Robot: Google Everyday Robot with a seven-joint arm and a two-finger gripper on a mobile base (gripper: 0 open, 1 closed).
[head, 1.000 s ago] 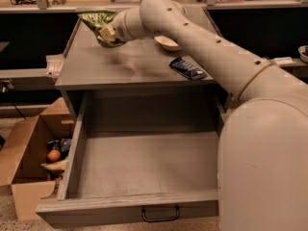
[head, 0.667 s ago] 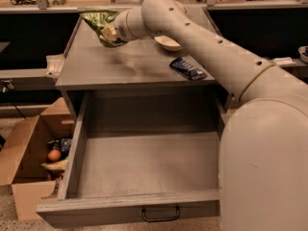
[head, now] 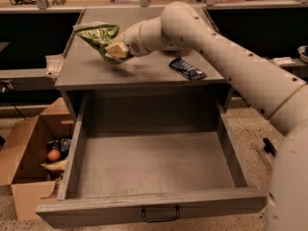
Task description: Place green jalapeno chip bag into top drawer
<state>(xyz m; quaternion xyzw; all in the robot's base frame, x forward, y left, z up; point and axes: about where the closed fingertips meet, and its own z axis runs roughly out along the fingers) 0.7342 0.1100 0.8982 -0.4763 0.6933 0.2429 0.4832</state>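
The green jalapeno chip bag [head: 98,36] is a crinkly green bag held up above the left part of the grey cabinet top [head: 144,71]. My gripper [head: 114,51] is shut on the bag's lower right part, with a pale fingertip showing against the green. The arm reaches in from the right. The top drawer [head: 154,165] is pulled wide open below the cabinet top, grey and bare inside, with its dark wire handle [head: 160,214] at the front centre.
A small dark blue wrapper [head: 187,68] lies on the right of the cabinet top. An open cardboard box [head: 29,153] with an orange fruit and other items stands on the floor left of the drawer. Dark shelving runs behind.
The gripper has shifted the green bag a little toward the front of the cabinet top. The drawer has not moved.
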